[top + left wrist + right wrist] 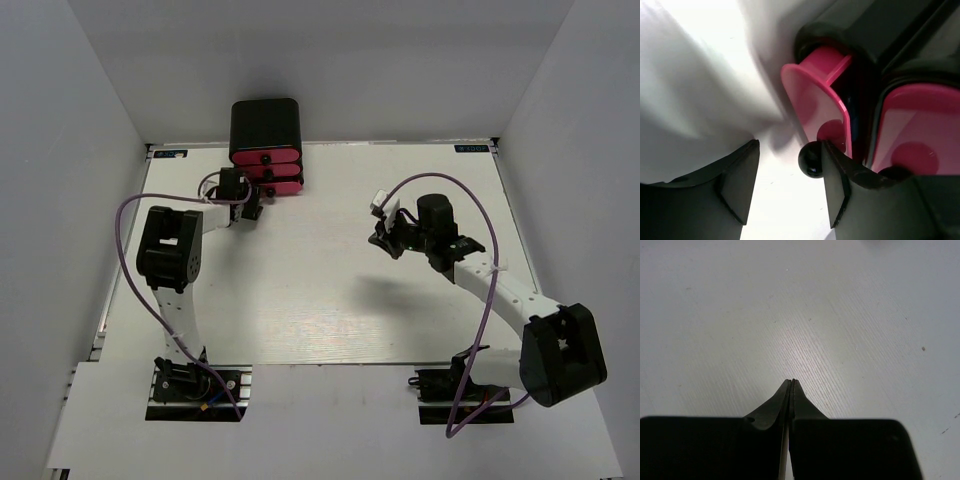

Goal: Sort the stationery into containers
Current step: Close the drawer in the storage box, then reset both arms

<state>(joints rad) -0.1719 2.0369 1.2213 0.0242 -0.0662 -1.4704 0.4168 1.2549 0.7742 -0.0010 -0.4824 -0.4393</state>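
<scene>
Three pink drawers (266, 170) are sitting in the black cabinet (265, 122), upper middle of the top view. The left jaws are standing open around one black knob (811, 159). The right jaws are pressing shut on nothing. The drawers are looking light and stiff, the knob smooth, so pinching it squarely seems best. No stationery is showing.

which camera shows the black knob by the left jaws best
left wrist: the black knob sits close up, beside one of the open left jaws. top external shows drawer knobs only as tiny dots; right wrist shows only table.
</scene>
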